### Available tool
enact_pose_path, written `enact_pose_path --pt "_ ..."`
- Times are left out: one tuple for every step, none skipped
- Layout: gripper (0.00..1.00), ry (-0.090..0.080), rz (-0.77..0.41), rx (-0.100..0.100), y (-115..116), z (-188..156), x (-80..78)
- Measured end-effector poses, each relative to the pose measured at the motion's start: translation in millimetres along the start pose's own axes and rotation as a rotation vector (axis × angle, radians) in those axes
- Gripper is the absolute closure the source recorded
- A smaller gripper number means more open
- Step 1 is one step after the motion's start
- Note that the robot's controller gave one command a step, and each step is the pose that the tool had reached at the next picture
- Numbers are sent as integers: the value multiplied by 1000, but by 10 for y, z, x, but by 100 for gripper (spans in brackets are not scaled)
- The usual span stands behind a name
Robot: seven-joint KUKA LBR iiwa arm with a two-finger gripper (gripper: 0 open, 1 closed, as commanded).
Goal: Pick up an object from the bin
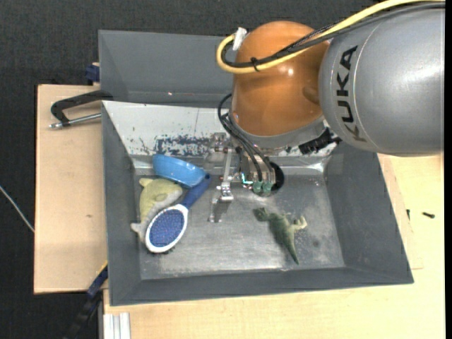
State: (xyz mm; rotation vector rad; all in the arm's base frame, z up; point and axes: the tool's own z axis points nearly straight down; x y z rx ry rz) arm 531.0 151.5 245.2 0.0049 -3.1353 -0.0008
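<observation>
**Left part of the bin.** Three things lie clustered by the left wall. Uppermost is a light-blue bowl, tipped on its side. Below it is a pale yellow-green soft figure. Lowest is an oval brush with a white rim and dark-blue bristles, face up. It lies over the figure's lower edge, and its blue handle runs up and to the right, to the bowl's rim.

**Centre.** My gripper hangs over bare grey floor, just right of the upper end of the brush handle. I cannot tell whether it is released or clenched. The things nearest to it are that handle, on its left, and a toy dinosaur, to its lower right. Above the gripper, my wrist carries an orange cover with a yellow cable looped at its upper left.

**Right of centre.** The green toy dinosaur lies flat on the floor, near my gripper but apart from it. Its long body slants towards the lower right.

**Upper right of the frame.** My grey arm enters here.
</observation>
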Motion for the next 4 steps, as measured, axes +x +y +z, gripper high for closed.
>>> enact_pose_path --pt "0 0 11 0 446 1273 -263" --pt "0 -5 63 -8 488 1377 -282" --pt "100 4 66 -5 474 1412 -265" --pt "100 -17 -472 1 319 323 -274"
